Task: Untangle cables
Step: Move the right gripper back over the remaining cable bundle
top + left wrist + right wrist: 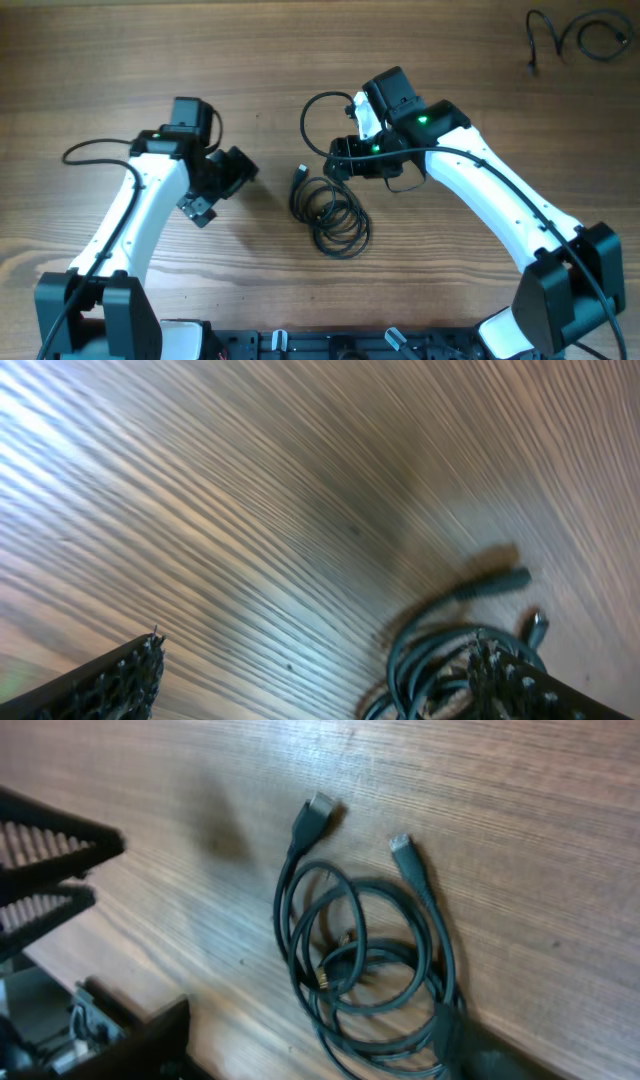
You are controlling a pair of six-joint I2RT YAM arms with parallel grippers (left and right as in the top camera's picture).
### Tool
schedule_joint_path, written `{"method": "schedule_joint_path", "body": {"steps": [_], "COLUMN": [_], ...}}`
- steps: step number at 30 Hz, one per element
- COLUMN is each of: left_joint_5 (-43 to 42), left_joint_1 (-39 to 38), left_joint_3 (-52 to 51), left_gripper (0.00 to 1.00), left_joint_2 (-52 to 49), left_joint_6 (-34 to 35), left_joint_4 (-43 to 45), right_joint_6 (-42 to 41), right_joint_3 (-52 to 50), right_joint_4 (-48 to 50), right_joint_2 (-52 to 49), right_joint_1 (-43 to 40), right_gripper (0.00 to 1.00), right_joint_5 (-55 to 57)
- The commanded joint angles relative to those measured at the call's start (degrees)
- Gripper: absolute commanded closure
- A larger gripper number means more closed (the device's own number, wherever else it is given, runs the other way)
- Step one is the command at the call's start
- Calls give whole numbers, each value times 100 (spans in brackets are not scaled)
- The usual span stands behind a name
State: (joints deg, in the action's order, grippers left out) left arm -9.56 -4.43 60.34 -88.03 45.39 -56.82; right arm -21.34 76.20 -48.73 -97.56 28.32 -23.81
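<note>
Your left tool (222, 188) is wide open. In its wrist view the two studded black fingers (110, 685) sit at opposite lower corners, with the brown wood-grain worktop (250, 510) and some coiled black cable between them. It holds nothing.

The main task item, a bundle of thin black cables coiled in overlapping loops (332, 212), lies flat on the worktop between your two tools. It is nearer the right one. From the left tool, the bundle sits off to the side of one fingertip; its loops run up against that finger's edge in the wrist view, but I can't tell if they touch.

Your right tool (340, 162) sits just beside the upper edge of the bundle. In its wrist view the blurred black fingers (60, 845) show at the lower left and lower right with a gap between them and the coil in view beyond that gap, so read it as parted and empty. The loops spread out ahead of the tips, clear of them. Two small plug ends stick out of the coil on the side away from the camera: one dark plug (318, 808) and one paler-tipped plug (400, 845).

A second loose black cord curled in an open loop (585, 35) lies well apart from both tools, beyond the right arm at the far corner of the worktop.
</note>
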Motion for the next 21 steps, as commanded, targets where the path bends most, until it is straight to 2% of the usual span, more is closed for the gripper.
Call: {"method": "schedule_joint_path", "body": {"steps": [1, 3, 6, 10, 13, 18, 21], "left_joint_5": [334, 789, 706, 708, 708, 708, 708], "left_joint_1": [321, 352, 455, 455, 455, 455, 455], "left_joint_3": [-35, -35, -35, -35, -35, -35, -35], "left_gripper": [0, 0, 0, 0, 0, 0, 0], "left_joint_2": [101, 101, 101, 101, 101, 101, 101], "left_joint_6": [136, 140, 203, 199, 199, 199, 199], "left_joint_4": [-118, -125, -61, -101, -101, -101, -101], "right_joint_6": [-177, -260, 17, -116, -114, -118, -122], "right_joint_3": [-11, -11, -11, -11, -11, -11, -11], "right_joint_4": [136, 133, 133, 144, 162, 247, 267], "right_joint_2": [-376, -632, -1147, -1539, -1593, -1655, -1687], "right_joint_1": [2, 2, 39, 114, 114, 144, 321], "right_gripper": [34, 34, 31, 36, 49, 52, 59], "right_joint_5": [170, -15, -566, -590, -592, -614, -632]}}
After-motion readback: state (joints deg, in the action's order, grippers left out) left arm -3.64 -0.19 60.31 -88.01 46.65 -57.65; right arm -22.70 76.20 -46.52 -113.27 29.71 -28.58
